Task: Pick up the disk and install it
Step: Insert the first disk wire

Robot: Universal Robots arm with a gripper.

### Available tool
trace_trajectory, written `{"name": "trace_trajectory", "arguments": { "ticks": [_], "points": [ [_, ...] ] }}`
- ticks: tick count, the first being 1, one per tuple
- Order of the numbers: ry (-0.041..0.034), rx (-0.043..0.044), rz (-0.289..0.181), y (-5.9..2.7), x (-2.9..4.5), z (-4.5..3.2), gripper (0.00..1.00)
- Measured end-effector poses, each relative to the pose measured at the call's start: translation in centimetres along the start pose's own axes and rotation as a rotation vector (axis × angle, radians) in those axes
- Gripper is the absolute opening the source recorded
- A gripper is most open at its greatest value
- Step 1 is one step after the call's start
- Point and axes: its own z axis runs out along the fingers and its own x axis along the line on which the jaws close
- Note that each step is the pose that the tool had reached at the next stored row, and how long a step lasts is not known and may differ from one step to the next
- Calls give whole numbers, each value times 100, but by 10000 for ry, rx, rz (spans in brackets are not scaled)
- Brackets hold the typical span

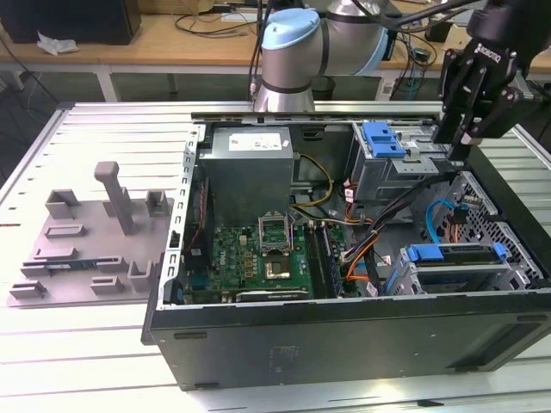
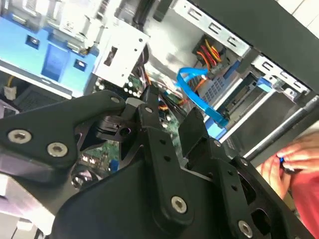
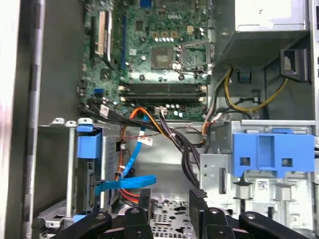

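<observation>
The disk (image 1: 456, 255) sits in the lower drive bay at the exterior view's right, inside the open computer case. It is a silver slab framed by a blue carrier rail. In the first wrist view the disk (image 3: 88, 149) stands edge-on in its cage. A loose blue data cable (image 3: 127, 182) curls beside it. My gripper (image 1: 455, 142) hangs above the case's upper right corner, over the drive cages and apart from the disk. Its black fingers (image 3: 198, 198) stand open with nothing between them. The second wrist view shows the fingers (image 2: 192, 124) above the blue cable (image 2: 197, 94).
A grey power supply (image 1: 250, 168) and a green motherboard (image 1: 258, 258) fill the case's left half. A blue latch piece (image 1: 383, 138) tops the upper drive cage. A grey fixture plate (image 1: 95, 241) lies on the table at left. A person's hand (image 2: 291, 157) is beside the case.
</observation>
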Motion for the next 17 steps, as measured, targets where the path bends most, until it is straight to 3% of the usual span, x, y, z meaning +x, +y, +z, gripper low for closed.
{"name": "trace_trajectory", "arguments": {
  "ticks": [2, 4, 7, 8, 9, 11, 12, 13, 16, 17],
  "points": [
    [144, -77, 7, -126, 0, -5, 44],
    [287, -92, 20, -212, 0, -7, 44],
    [826, -108, 153, -269, 1, -12, 44],
    [1166, -117, 235, -295, 1, -15, 44],
    [1422, -131, 280, -319, 0, -16, 44],
    [1790, -166, 315, -341, -1, -17, 44],
    [2033, -196, 336, -350, -3, -18, 44],
    [2208, -217, 351, -356, -8, -18, 44],
    [2825, -292, 404, -369, -55, -19, 44],
    [2912, -298, 413, -370, -90, -14, 44]
  ]
}}
